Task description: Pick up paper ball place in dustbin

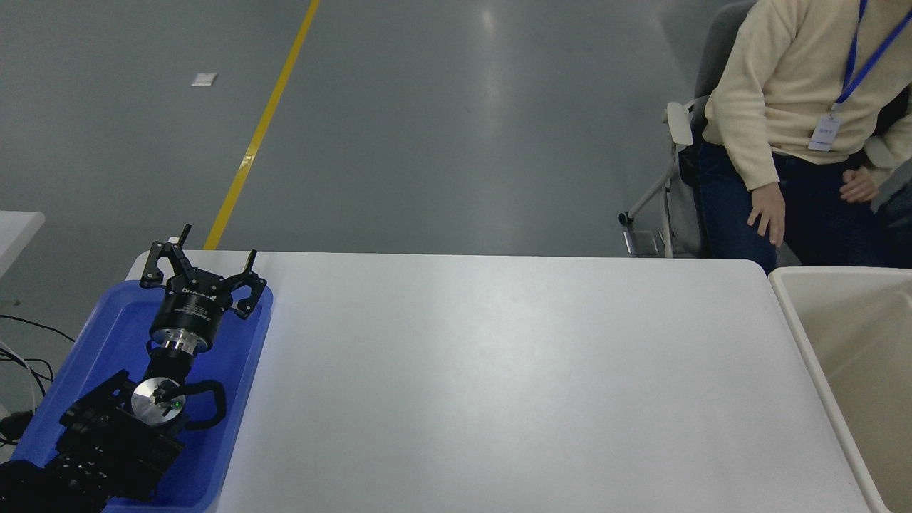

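A white counter [499, 385] fills most of the lower half of the head view. At its left edge sits a shallow blue tray [117, 324], and the left arm lies parked over it, its black end effector [201, 265] pointing away from the camera with the fingers spread wide and nothing between them. The right arm is out of view. At the right edge of the counter stands the dustbin [791, 313], cream-white with a thick rounded rim and smooth beige inner walls; only part of it shows, and that part of its inside looks bare. It is well apart from the left end effector, across the whole counter. The paper ball cannot be seen anywhere. White lettering on the end effector's body is too small to read. Beyond the far right corner, a person [798, 85] in a cream sweater and a blue lanyard sits on a chair [677, 142], one hand [768, 212] hanging down near the dustbin's far rim.
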